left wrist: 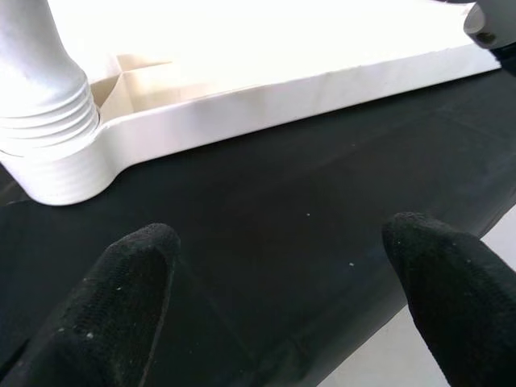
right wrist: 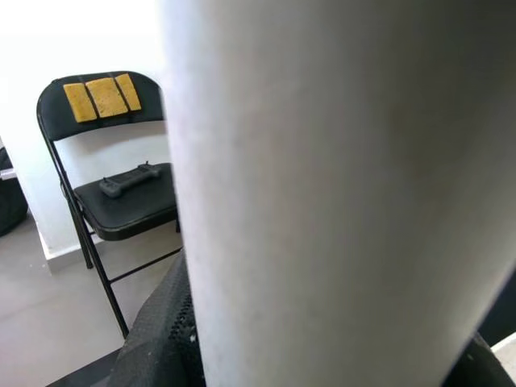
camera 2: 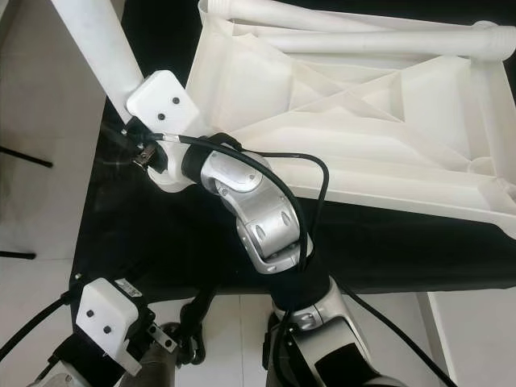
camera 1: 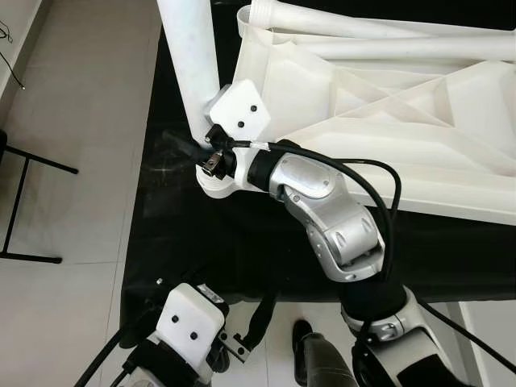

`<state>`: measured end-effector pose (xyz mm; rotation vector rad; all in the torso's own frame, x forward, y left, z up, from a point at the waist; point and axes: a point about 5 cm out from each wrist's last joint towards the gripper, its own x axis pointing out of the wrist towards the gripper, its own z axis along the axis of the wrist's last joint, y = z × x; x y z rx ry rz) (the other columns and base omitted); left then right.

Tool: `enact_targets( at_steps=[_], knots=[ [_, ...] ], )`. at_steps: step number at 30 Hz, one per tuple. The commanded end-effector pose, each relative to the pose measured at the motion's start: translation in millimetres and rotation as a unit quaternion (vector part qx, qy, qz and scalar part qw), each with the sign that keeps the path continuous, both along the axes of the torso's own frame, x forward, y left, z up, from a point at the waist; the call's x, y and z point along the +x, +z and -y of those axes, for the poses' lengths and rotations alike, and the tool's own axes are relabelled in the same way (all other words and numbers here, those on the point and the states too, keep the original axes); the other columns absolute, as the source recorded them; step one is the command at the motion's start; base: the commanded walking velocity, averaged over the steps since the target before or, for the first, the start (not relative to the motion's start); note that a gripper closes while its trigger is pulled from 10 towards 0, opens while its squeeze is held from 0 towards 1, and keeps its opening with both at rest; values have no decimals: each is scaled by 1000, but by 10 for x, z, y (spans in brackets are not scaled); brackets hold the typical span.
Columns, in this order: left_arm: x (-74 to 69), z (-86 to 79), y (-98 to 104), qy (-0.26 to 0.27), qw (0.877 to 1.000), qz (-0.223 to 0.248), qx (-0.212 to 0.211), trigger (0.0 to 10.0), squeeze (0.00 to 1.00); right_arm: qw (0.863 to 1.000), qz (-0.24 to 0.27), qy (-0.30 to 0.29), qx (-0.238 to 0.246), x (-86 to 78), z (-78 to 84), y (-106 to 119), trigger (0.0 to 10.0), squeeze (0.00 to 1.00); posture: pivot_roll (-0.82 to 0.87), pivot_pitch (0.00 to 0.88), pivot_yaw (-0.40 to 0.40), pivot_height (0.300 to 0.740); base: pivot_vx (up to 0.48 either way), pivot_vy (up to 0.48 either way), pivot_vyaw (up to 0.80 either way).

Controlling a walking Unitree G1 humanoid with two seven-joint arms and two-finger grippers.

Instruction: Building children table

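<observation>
The white plastic children's table (camera 1: 387, 105) lies upside down on a black-covered surface (camera 1: 201, 242). One white leg (camera 1: 189, 56) stands in the near left corner socket (camera 1: 216, 187), rising toward the camera. My right gripper (camera 1: 196, 151) reaches across to the foot of that leg and is shut on it; in the right wrist view the leg (right wrist: 339, 193) has a black finger on either side. Low at the front edge, my left gripper (left wrist: 282, 274) is open over bare black cloth, short of the leg's threaded end (left wrist: 40, 89). Two more white tubes (camera 1: 379, 28) lie at the far side.
A black folding chair (right wrist: 121, 201) with yellow pads and a dark object on its seat stands beyond the leg. Black chair legs (camera 1: 24, 201) stand on the grey tile floor at the left. The black surface's front edge runs just ahead of my body.
</observation>
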<state>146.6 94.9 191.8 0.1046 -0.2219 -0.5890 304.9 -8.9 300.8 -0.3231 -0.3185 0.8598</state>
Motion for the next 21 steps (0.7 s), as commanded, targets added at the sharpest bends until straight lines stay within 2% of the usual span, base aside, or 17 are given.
enact_targets(
  at_steps=[1,2,3,4,5,6,9,13,14,21],
  knots=[
    [-12,11,-36,1,1000,-8,-2,10000,0,980,-147,-119,-63,276,291,-554,10000,0,-41,444,-46,740,0,0,0],
    [7,14,-36,3,1000,-6,-2,10000,0,989,-135,-47,-37,242,200,-433,10000,0,-42,441,-49,740,0,0,0],
    [13,14,-37,4,1000,-5,-2,10000,0,992,-124,-14,-31,225,170,-382,10000,0,-42,441,-49,740,0,0,0],
    [13,14,-37,4,1000,-5,-2,10000,0,992,-124,-14,-31,225,170,-382,10000,0,-42,441,-49,740,0,0,0],
    [23,15,-39,5,1000,-4,-2,10000,0,993,-105,30,-33,213,144,-314,10000,0,-41,437,-52,740,0,0,0],
    [23,15,-39,5,1000,-4,-2,10000,0,993,-105,30,-33,213,144,-314,10000,0,-41,437,-52,740,0,0,0],
    [38,19,-42,5,1000,-2,-2,10000,0,992,-84,85,-47,213,134,-243,10000,0,-41,435,-56,740,0,0,0],
    [45,23,-41,6,1000,0,-2,10000,0,990,-69,108,-59,244,149,-203,10000,0,-37,436,-61,740,0,0,0],
    [45,23,-41,7,1000,1,-2,10000,0,989,-71,118,-59,253,148,-190,10000,1000,-37,436,-61,740,0,0,0],
    [38,25,-35,10,1000,2,-1,10000,0,984,-54,154,-67,258,142,-112,10000,1000,-29,440,-64,740,0,0,0]
  ],
)
